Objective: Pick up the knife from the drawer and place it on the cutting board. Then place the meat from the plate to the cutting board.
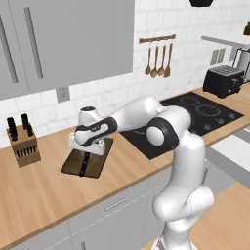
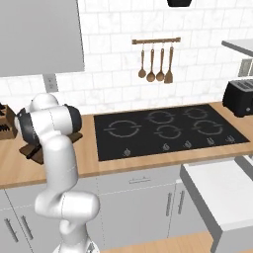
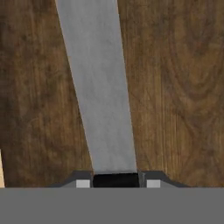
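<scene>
**Gripper low over cutting board, knife down on it**

Gripper (image 1: 87,152) sits right above the cutting board (image 1: 73,165), fingertips (image 3: 83,183) either side of the knife (image 3: 98,87) handle. Blade lies flat on the dark wood, pointing away from the hand. Can't tell whether the jaws are clamped or just loosened; they're close to the handle either way.

Risk: lifting before the jaws clear could drag or flip the knife off the board, toward the knife block (image 1: 22,144).

Count: 1 cutting board (image 1: 95,165), 1 knife (image 3: 103,96), 1 knife block (image 1: 22,146), 4 hanging utensils (image 1: 158,61), 1 toaster (image 1: 223,80), 1 cooktop (image 2: 168,129).
</scene>
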